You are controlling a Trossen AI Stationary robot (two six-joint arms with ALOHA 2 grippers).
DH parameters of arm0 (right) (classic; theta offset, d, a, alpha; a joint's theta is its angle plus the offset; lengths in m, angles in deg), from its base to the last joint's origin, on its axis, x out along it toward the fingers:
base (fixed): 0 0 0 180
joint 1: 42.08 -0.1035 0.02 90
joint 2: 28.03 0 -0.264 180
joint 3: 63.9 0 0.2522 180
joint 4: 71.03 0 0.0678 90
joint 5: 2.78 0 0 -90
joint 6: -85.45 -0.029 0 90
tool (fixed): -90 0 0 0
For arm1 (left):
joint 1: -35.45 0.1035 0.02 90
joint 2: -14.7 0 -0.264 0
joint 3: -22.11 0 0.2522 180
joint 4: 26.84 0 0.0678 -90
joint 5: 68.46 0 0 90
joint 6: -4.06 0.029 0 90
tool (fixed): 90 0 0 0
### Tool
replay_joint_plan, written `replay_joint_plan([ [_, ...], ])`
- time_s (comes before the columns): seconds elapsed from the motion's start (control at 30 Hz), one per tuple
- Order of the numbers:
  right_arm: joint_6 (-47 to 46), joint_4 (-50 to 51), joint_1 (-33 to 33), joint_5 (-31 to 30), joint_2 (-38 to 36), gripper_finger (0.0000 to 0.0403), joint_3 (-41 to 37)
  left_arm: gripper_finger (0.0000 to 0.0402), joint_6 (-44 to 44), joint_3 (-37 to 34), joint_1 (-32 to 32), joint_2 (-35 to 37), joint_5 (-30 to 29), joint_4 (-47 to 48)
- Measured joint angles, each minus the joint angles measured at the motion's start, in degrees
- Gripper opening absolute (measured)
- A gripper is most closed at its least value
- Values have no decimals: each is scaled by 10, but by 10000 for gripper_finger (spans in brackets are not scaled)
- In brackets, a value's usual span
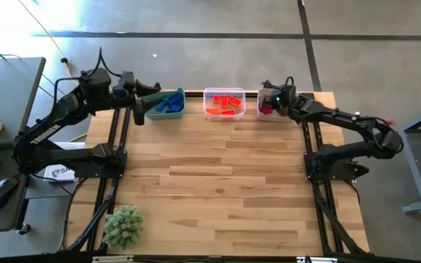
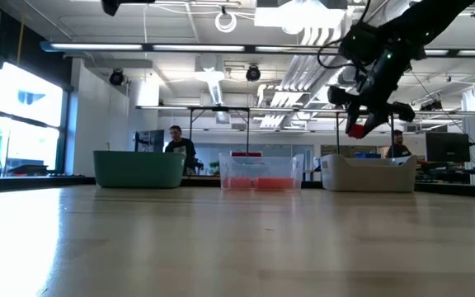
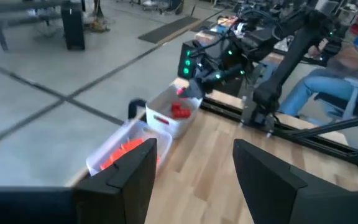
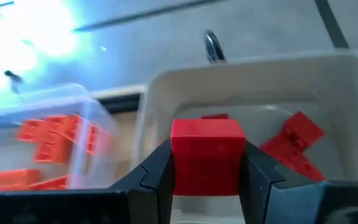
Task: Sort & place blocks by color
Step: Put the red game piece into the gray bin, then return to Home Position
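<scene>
The right gripper (image 4: 205, 171) hangs over the white bin (image 1: 272, 109) at the far right of the table, its jaws pinching a red block (image 4: 207, 155) directly above the red blocks (image 4: 297, 142) already lying inside, so a release would likely drop it among its own colour. Orange blocks (image 1: 224, 104) fill the clear middle bin (image 1: 224, 92) and blue blocks (image 1: 168, 103) the green bin (image 1: 156, 115) on the far left. The left gripper (image 3: 194, 171) is moving high above the table near that green bin, jaws spread and empty.
</scene>
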Motion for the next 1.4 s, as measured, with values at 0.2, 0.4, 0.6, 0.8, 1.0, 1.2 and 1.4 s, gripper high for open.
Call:
replay_joint_plan([
  [0.2,-4,6,22,27,51,111,0,200,-38,-84,-26,45,-1,-26],
  [0.4,-4,5,27,41,73,166,0,200,-82,-189,-63,81,-1,-143],
  [0.6,-4,5,27,46,67,182,0,200,-115,-299,-100,97,-3,-254],
  [0.8,22,-6,27,77,35,184,0,200,-114,-374,-135,119,-8,-294],
  [1.0,107,-26,11,182,-9,185,34,200,-120,-458,-181,157,-50,-387],
  [1.2,131,-30,-13,219,-27,185,102,200,-114,-528,-210,199,-74,-412],
  [1.4,202,-26,-43,261,-29,186,177,200,-129,-593,-222,262,-83,-454],
])
